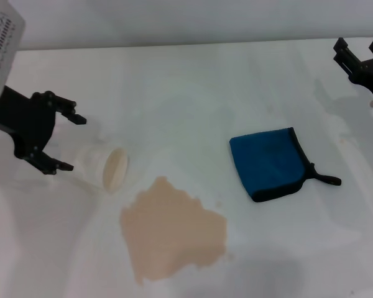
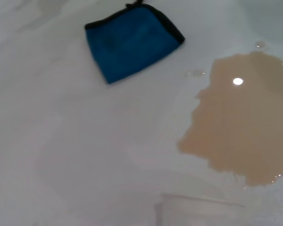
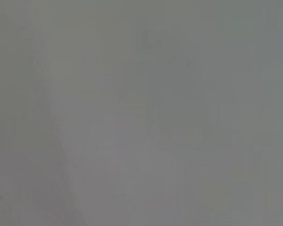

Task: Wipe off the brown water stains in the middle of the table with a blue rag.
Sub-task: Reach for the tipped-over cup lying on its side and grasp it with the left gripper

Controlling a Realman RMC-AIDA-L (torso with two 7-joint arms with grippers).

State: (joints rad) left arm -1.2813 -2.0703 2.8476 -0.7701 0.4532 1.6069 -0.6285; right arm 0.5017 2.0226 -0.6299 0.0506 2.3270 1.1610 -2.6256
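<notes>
The brown water stains [image 1: 174,230] form a pale tan puddle on the white table [image 1: 193,81], front and middle; they also show in the left wrist view [image 2: 247,122]. The blue rag [image 1: 270,162] lies flat to the puddle's right, black loop tab pointing right, and shows in the left wrist view [image 2: 132,42]. My left gripper [image 1: 74,142] is open at the left, its fingers still short of a tipped cup, above and behind its base. My right gripper [image 1: 359,45] is open at the far right, well behind the rag. The right wrist view shows only plain grey surface.
A white cup with a beige lining [image 1: 102,164] lies on its side just left of the puddle, mouth toward it; its edge shows in the left wrist view [image 2: 198,212]. Small droplets [image 2: 195,73] sit near the puddle.
</notes>
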